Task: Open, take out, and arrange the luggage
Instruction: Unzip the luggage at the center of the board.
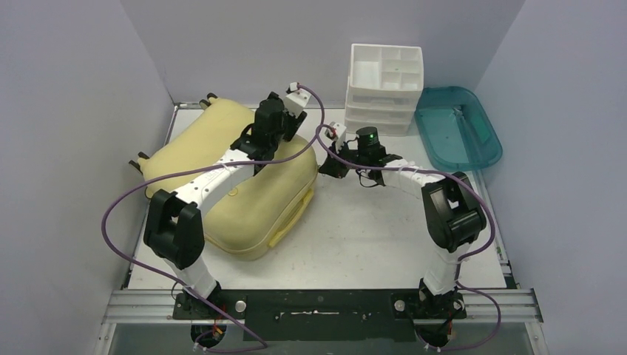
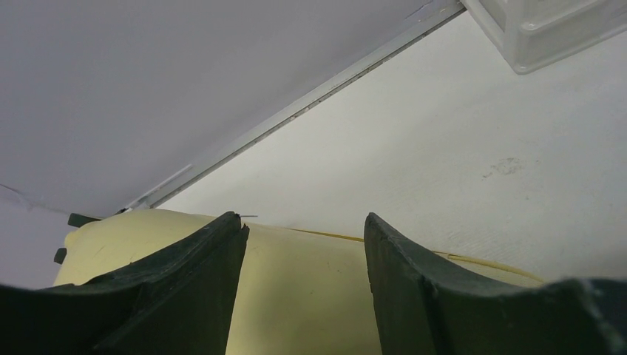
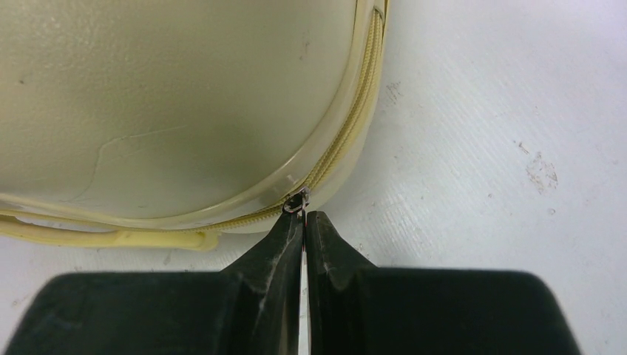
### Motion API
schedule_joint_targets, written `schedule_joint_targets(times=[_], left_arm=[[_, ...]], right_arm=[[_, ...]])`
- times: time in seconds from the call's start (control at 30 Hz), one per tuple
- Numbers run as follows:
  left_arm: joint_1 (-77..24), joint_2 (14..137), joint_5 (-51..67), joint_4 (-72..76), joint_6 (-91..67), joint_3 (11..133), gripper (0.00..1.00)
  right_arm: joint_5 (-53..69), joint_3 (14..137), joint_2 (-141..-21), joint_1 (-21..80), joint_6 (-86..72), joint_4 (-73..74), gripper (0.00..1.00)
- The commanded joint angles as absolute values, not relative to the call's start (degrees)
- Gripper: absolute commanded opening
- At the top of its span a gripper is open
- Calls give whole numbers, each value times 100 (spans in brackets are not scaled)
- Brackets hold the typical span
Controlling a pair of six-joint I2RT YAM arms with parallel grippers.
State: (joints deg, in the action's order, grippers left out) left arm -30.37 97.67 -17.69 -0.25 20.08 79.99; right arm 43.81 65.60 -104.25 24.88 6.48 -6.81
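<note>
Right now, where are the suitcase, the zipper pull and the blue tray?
suitcase (image 1: 275, 194): top view, bare yellow shell
zipper pull (image 3: 297, 201): right wrist view, metal tab
blue tray (image 1: 484, 137): top view, right side

My left arm (image 1: 214, 180) is covering the middle of the luggage (image 1: 255, 211) from above. The white organizer (image 2: 547, 29) is running off the left wrist view's corner. The zipper pull (image 3: 298, 201) at my right gripper (image 3: 302, 216) is pinched between the fingertips.

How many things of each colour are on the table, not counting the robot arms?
Yellow: 1, the luggage
White: 1, the drawer organizer
Teal: 1, the tray
Total: 3
</note>
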Motion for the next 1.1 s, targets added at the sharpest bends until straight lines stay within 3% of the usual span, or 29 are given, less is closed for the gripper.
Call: schedule_joint_targets(times=[0.0, 0.17, 0.33, 0.47, 0.57, 0.77, 0.9, 1.07], left_arm=[[-3015, 9909, -1417, -1271, 2145, 7585, 57], [-3015, 9879, -1304, -1198, 2142, 7422, 56], [-3001, 9858, -1190, -1215, 2179, 7346, 55], [-2999, 9850, -1158, -1184, 2135, 7358, 55], [-2890, 9827, -1770, -1073, 1847, 7631, 62], [-1646, 10050, -3211, -1423, 1114, 9219, 81], [-458, 10447, -3007, -1788, 679, 10312, 85], [165, 11309, -3322, -1905, 769, 10985, 86]], right_arm=[[4202, 7159, -10742, 2203, 395, -1443, 0], [4779, 7890, -11133, 2106, 481, -880, 0], [4357, 8419, -11231, 2105, 2103, 187, 0], [4271, 8413, -11292, 2019, 3139, 153, 0], [4037, 8615, -11447, 2080, 3409, 321, 0], [4052, 8769, -11496, 2190, 3473, 517, 0], [3884, 8750, -11435, 2257, 3487, 461, 0], [3992, 8754, -11445, 2267, 3711, 435, 0]])
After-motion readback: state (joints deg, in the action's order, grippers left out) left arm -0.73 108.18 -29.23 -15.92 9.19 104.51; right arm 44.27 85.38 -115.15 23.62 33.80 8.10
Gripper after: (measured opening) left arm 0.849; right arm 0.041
